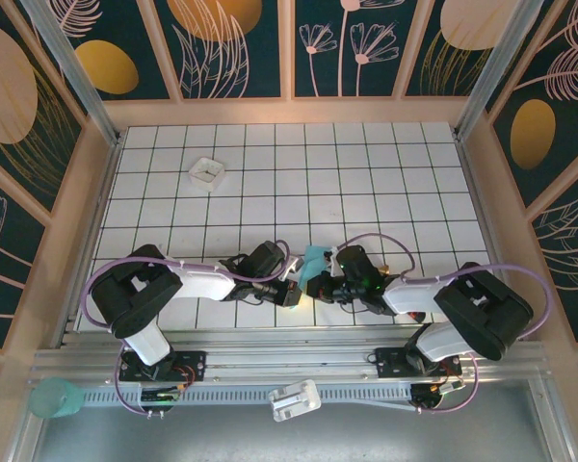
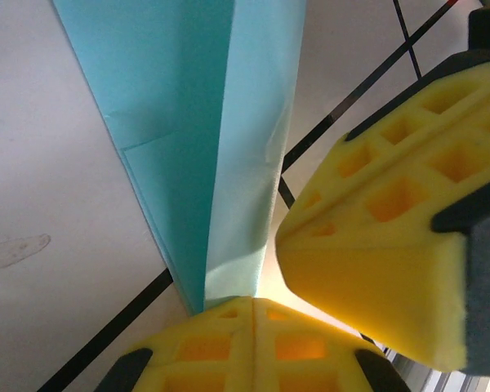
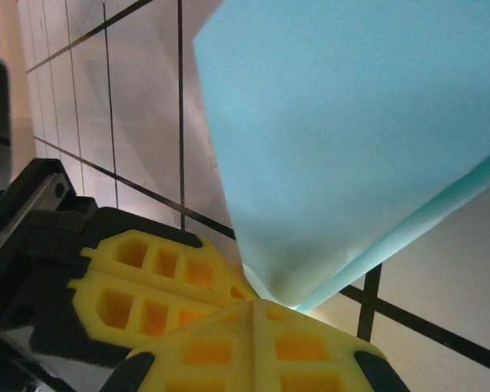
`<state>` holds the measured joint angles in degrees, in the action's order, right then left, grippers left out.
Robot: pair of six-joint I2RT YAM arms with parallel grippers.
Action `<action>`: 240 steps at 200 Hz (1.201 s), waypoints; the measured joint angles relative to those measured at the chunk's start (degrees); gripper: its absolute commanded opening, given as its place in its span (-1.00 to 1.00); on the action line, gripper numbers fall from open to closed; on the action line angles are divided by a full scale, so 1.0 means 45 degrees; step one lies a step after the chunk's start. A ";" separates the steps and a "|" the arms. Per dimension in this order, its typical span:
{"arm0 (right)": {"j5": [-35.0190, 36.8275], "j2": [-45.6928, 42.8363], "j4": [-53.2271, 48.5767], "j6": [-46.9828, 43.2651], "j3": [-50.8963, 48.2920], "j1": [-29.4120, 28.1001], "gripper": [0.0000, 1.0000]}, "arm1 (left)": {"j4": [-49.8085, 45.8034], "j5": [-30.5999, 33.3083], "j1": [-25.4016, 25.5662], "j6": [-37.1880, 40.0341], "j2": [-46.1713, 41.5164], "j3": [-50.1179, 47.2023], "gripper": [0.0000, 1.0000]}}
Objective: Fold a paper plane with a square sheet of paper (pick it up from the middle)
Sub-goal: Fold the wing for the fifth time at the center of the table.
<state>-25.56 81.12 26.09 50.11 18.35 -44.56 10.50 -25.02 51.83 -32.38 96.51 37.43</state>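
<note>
Top view: both arms reached inward and met low in the frame, about midway across, over the white table (image 1: 366, 183) with its black grid lines.

The slim folded turquoise-blue paper plane (image 1: 315, 260) sat between the two wrists, just above the meeting point. It was small from this height and its folds could not be read.

The left gripper (image 1: 294, 289) came in from the left, and the right gripper (image 1: 318, 284) from the right. The two were very close together.

Left wrist view: the paper plane (image 2: 220, 147) ran from the top of the frame down to a narrow end at bottom centre. Layered creases showed, with a darker panel on the left and a paler one on the right. The left gripper's (image 2: 253, 314) yellow foam pads were pressed together on that narrow end. The right gripper's yellow fingers (image 2: 376, 245) filled the right side of the frame, just beside the paper.

Right wrist view: the paper plane (image 3: 351, 147) fanned wide across the upper right and tapered to a rounded corner at lower centre. The right gripper (image 3: 253, 314) had its pads together, pinching that corner. A yellow finger (image 3: 147, 286) of the left gripper lay directly to the left, touching or nearly so.

A small white square tray (image 1: 208, 172) stood in the upper left of the table, well apart from the arms.
</note>
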 measured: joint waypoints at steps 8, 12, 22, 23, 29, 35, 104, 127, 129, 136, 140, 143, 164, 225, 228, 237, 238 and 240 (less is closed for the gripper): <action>0.0000 0.0112 0.0087 0.0019 0.0000 -0.0019 -1.00 | 0.0000 0.0000 0.0000 0.0000 0.0000 0.0000 -1.00; 0.0000 0.0175 0.0136 0.0049 0.0000 -0.0029 -1.00 | 0.0000 0.0000 0.0000 0.0000 0.0000 0.0000 -1.00; 0.0010 0.0272 0.0204 0.0068 0.0005 -0.0044 -1.00 | 0.0000 0.0000 0.0000 0.0000 0.0000 0.0000 -1.00; 0.0005 0.0287 0.0219 0.0073 0.0005 -0.0044 -1.00 | 0.0000 0.0000 0.0000 0.0000 0.0000 0.0000 -1.00; 0.0010 0.0335 0.0253 0.0092 0.0005 -0.0053 -1.00 | 0.0000 0.0000 0.0000 0.0000 0.0000 0.0000 -1.00; 0.0010 0.0389 0.0282 0.0097 0.0005 -0.0063 -1.00 | 0.0000 0.0000 0.0000 0.0005 0.0000 0.0000 -1.00; -0.0005 0.0879 0.0389 0.0287 0.0262 -0.0097 -1.00 | -0.0049 -0.0024 -0.0078 0.0005 0.0000 -0.0010 -1.00; -0.0005 0.0971 0.0005 0.0233 0.0515 -0.0097 -1.00 | -0.0068 -0.0049 -0.0117 0.0000 0.0000 -0.0010 -1.00; -0.0005 0.0986 -0.0029 0.0228 0.0544 -0.0097 -1.00 | -0.0068 -0.0049 -0.0117 0.0000 0.0000 -0.0010 -1.00; -0.0010 0.1020 -0.0165 0.0189 0.0631 -0.0083 -1.00 | -0.0073 -0.0049 -0.0126 0.0000 0.0000 -0.0019 -1.00; -0.0010 0.1049 -0.0262 0.0175 0.0685 -0.0073 -1.00 | -0.0063 -0.0049 -0.0131 0.0000 0.0000 -0.0029 -1.00; -0.0010 0.1073 -0.0321 0.0146 0.0714 -0.0063 -1.00 | -0.0063 -0.0049 -0.0136 0.0000 0.0000 -0.0029 -1.00; -0.0029 0.1263 -0.0670 -0.0063 0.0937 0.0029 -1.00 | -0.0058 -0.0058 -0.0141 0.0005 -0.0005 -0.0034 -1.00; -0.0593 0.1491 -0.1049 -0.0461 0.1195 0.0432 -1.00 | -0.0044 -0.0063 -0.0141 0.0073 0.0000 -0.0034 -1.00; -0.0612 0.1501 -0.1098 -0.0491 0.1214 0.0457 -1.00 | -0.0039 -0.0063 -0.0141 0.0097 0.0005 -0.0034 -1.00; -0.0641 0.1549 -0.1166 -0.0520 0.1297 0.0539 -1.00 | 0.0000 -0.0068 -0.0141 0.0146 0.0019 -0.0034 -1.00; -0.0641 0.1564 -0.1175 -0.0539 0.1311 0.0554 -1.00 | 0.0005 -0.0068 -0.0141 0.0151 0.0024 -0.0034 -1.00; -0.0641 0.1574 -0.1185 -0.0539 0.1326 0.0573 -1.00 | 0.0010 -0.0068 -0.0141 0.0155 0.0024 -0.0034 -1.00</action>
<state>-28.45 88.20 20.75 47.68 24.32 -41.98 10.55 -25.32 51.20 -31.68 96.62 37.28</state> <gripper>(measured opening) 0.042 0.061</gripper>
